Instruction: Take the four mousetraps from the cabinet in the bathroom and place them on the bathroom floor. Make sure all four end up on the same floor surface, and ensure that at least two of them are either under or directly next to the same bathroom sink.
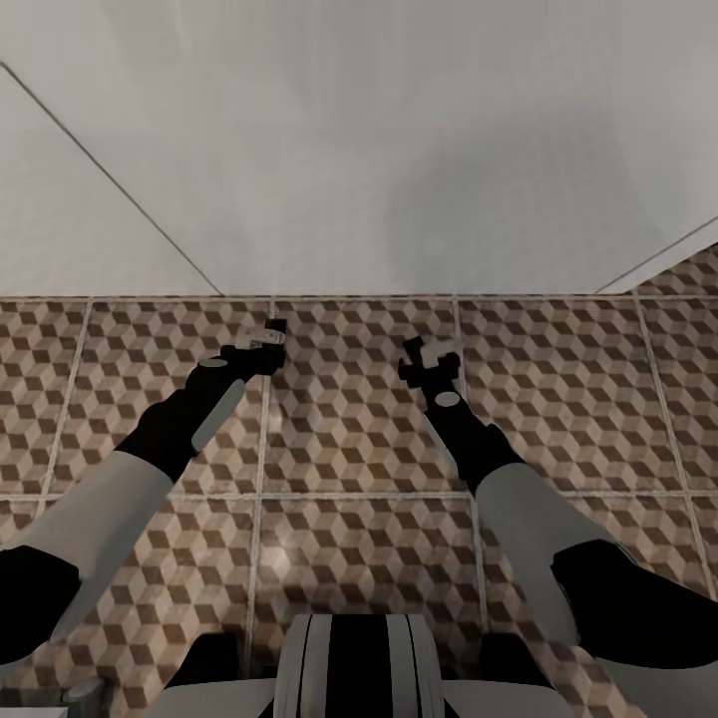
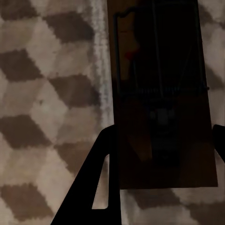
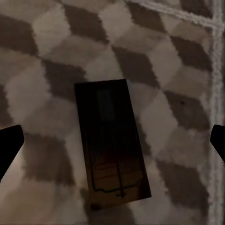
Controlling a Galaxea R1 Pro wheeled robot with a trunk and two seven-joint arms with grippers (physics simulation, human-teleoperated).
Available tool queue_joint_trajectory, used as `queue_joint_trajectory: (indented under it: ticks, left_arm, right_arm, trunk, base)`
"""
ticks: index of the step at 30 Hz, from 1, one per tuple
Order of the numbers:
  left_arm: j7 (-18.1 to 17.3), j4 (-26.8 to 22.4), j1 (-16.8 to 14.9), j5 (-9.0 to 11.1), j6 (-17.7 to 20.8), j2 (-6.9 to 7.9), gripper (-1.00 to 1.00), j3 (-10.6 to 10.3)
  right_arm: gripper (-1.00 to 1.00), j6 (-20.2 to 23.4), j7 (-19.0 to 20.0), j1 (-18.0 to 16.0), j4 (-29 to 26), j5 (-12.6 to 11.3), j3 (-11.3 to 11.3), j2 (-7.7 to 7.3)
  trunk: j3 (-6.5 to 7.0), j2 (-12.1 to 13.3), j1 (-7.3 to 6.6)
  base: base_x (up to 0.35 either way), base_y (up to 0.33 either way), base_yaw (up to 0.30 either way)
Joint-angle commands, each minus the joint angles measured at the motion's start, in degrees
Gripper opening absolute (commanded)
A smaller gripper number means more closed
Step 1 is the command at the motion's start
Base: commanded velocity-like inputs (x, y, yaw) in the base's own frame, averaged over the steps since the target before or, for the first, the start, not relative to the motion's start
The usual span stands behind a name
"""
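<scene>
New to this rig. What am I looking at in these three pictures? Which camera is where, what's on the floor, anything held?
It's a simulated two-armed robot. The head view looks down over its left gripper and right gripper above the cube-patterned bathroom floor. The other pictures come from cameras beside each gripper. The left wrist view shows the first mousetrap close up between dark fingers; I cannot tell whether it is gripped. The right wrist view shows the second mousetrap, seemingly lying on the tiles, fingers wide apart and clear of it.
</scene>
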Motion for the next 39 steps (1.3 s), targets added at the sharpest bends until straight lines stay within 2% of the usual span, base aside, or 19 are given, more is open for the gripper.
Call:
queue_joint_trajectory:
  ticks: [1, 32, 33, 39]
  left_arm:
    - [0.6, -0.1, 0.0, 0.6, 0.2, 0.09, -1.0, -0.3]
    - [0.6, 0.0, 0.0, 0.6, 0.2, 0.09, -1.0, -0.3]
    - [0.6, 0.0, 0.0, 0.6, 0.2, 0.09, 1.0, -0.3]
    - [0.6, -0.2, 0.0, 0.6, 0.1, 0.09, 1.0, -0.3]
  right_arm:
    - [1.0, 0.2, -0.4, 0.0, 0.0, 0.5, 0.2, -0.01]
    - [1.0, -0.5, -0.4, 0.0, 0.0, 0.5, 0.2, -0.01]
    - [1.0, -0.5, -0.4, 0.0, 0.0, 0.5, 0.2, -0.01]
    - [1.0, -0.5, -0.4, 0.0, 0.0, 0.5, 0.2, -0.01]
  trunk:
    - [-0.03, 0.0, 0.0]
    - [-0.03, 0.0, 0.0]
    - [-0.03, 0.0, 0.0]
    - [-0.03, 0.0, 0.0]
  base:
    - [0.083, 0.0, 0.0]
    - [0.007, 0.0, 0.0]
    - [0.0, 0.0, 0.0]
    - [0.0, 0.0, 0.0]
